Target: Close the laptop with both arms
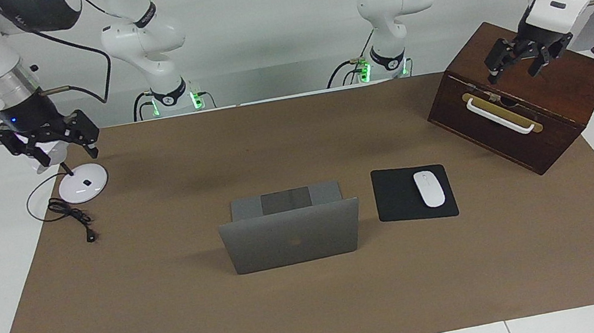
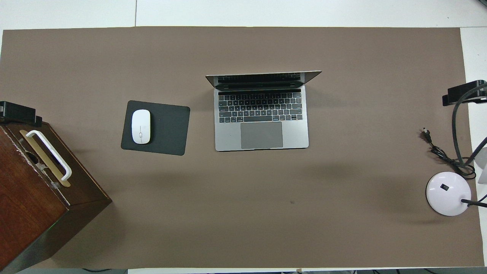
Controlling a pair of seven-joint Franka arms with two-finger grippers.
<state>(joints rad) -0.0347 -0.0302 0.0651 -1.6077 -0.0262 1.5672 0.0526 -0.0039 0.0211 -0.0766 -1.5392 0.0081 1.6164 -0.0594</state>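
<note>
The silver-grey laptop [image 1: 292, 243] stands open in the middle of the brown mat, its lid upright with the logo side turned away from the robots. Its keyboard and trackpad show in the overhead view [image 2: 261, 121]. My left gripper [image 1: 517, 67] hangs open over the wooden box at the left arm's end of the table, well away from the laptop. My right gripper [image 1: 53, 149] hangs open beyond the lamp base at the right arm's end, also well away from it. Both are empty. Their tips show at the overhead view's edges: left gripper [image 2: 18, 112], right gripper [image 2: 465, 93].
A black mousepad [image 1: 400, 196] with a white mouse [image 1: 429, 188] lies beside the laptop toward the left arm's end. A dark wooden box [image 1: 556, 107] with a white handle stands there too. A white lamp base [image 1: 83, 183] and its black cord [image 1: 70, 215] lie at the right arm's end.
</note>
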